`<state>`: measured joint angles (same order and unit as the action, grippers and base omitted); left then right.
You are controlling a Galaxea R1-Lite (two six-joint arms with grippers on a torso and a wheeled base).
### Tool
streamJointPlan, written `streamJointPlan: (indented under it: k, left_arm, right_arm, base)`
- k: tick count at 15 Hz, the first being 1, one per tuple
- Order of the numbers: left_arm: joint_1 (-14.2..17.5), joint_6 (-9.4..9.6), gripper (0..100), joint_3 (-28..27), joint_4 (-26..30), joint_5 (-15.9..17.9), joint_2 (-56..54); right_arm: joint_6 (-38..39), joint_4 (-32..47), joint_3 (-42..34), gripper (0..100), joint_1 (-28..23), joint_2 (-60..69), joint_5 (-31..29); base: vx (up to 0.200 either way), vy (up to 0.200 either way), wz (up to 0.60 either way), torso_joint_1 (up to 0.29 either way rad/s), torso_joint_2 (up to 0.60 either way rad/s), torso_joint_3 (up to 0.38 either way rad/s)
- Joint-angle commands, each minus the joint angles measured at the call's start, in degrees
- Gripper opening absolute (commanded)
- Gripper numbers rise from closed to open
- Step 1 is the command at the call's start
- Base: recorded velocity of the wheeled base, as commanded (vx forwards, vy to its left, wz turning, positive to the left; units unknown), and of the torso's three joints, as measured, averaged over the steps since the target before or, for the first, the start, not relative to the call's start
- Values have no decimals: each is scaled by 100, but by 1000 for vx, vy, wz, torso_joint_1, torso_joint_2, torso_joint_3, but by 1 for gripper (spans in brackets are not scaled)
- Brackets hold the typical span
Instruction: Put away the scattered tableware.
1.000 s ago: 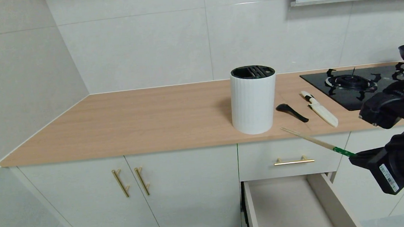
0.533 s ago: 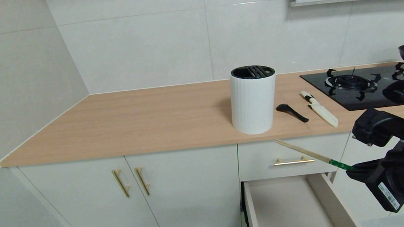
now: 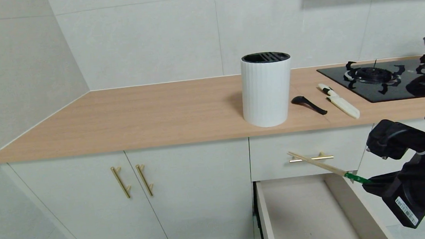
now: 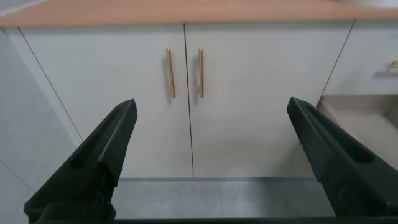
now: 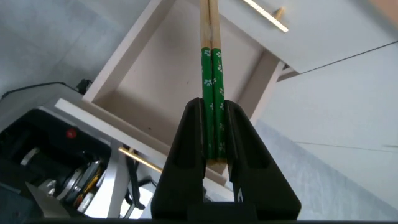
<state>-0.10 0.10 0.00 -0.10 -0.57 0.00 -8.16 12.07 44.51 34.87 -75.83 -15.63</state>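
Green-ended bamboo: grips the chopsticks (image 3: 318,164) tight in the right jaws, long axis aimed out over the open drawer (image 3: 342,200) below; holds the left jaws wide apart, farther off, facing the cupboard doors (image 4: 249,93).

Bright, even, soft-shadowed kitchen light

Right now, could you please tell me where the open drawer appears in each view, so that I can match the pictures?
Head view: the open drawer lower middle, under the counter.
Left wrist view: its corner, beside the two cabinet doors.
Right wrist view: its bare floor, beyond the held chopsticks.
Shared landmark: the closed drawer front just above it.
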Motion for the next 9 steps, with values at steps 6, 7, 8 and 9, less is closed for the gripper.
streamJointPlan:
  k: [6, 7, 8, 9]
  left_arm:
    - [1, -1, 100, 0, 1, -4, 9]
    - [1, -1, 100, 0, 1, -4, 9]
    - [1, -1, 100, 0, 1, -4, 9]
    - [1, -1, 100, 0, 1, -4, 9]
  right_arm:
    - [-2, -3, -47, 0, 3, -205, -2]
    - [-2, -3, -56, 0, 3, -240, -2]
    - [-2, -3, -74, 0, 3, -266, -2]
    - [-2, -3, -74, 0, 3, -284, -2]
  base:
    - [0, 0, 0, -190, 476, 286]
    - [0, 0, 0, -173, 466, 290]
    - [0, 0, 0, -173, 456, 300]
    - [0, 0, 0, -163, 452, 290]
